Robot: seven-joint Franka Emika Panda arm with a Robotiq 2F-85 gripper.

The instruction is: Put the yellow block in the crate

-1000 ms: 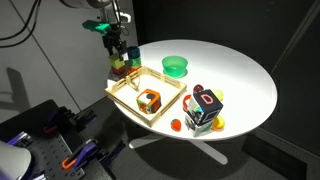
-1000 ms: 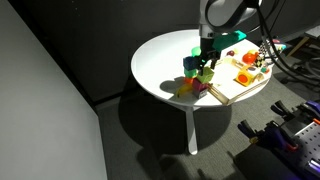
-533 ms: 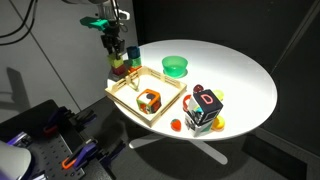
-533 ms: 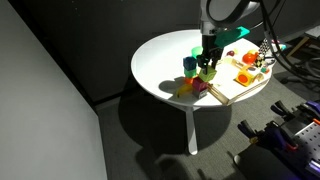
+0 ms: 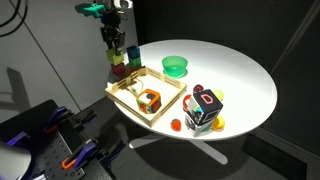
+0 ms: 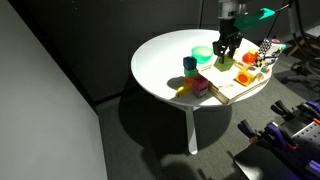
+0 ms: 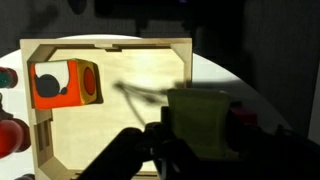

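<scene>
One claw (image 7: pixel 200 138), closed on the one yellow block (image 7: pixel 200 115). It holds the block off the worktop (image 5: pixel 240 70), over the 4 o'clock edge of the crate (image 7: pixel 110 50) in the wrist view. One crate, light wood, with one orange cube (image 7: pixel 65 83) inside at its 9 o'clock. Also on the worktop in an exterior view: one green bowl (image 5: pixel 175 66) and one lettered cube (image 5: pixel 205 108). One blue block (image 6: pixel 189 64) stands outside the crate.
</scene>
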